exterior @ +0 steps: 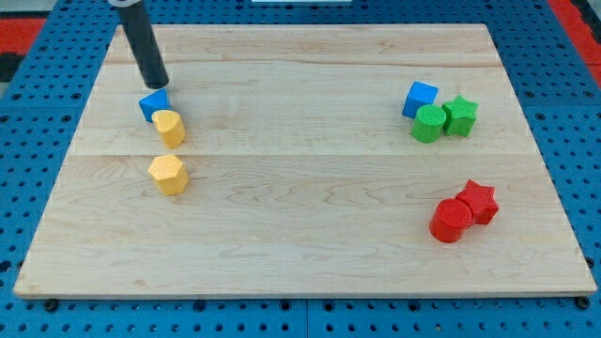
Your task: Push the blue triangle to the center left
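The blue triangle (153, 103) lies near the view's upper left on the wooden board (300, 244). My tip (160, 85) stands just above it in the view, at its upper edge, touching or nearly touching it. A yellow rounded block (170, 128) sits right against the blue triangle's lower right side. A yellow hexagon block (169, 175) lies a little further down the view.
A blue cube (420, 99) sits at the view's upper right, with a green cylinder (429, 123) and a green star (460, 115) beside it. A red cylinder (451, 222) and a red star (479, 201) lie at the lower right. A blue pegboard surrounds the board.
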Controlling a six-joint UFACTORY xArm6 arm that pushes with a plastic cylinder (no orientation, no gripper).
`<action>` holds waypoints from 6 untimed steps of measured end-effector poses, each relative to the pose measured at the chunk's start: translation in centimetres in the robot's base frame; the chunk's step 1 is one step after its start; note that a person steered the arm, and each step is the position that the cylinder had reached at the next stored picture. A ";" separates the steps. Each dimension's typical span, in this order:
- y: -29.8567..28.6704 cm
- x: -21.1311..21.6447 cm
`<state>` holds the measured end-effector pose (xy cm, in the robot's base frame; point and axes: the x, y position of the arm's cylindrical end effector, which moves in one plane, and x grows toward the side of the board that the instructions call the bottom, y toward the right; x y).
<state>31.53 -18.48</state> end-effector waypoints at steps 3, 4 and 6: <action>1.4 4.7; -2.5 4.7; 0.1 9.6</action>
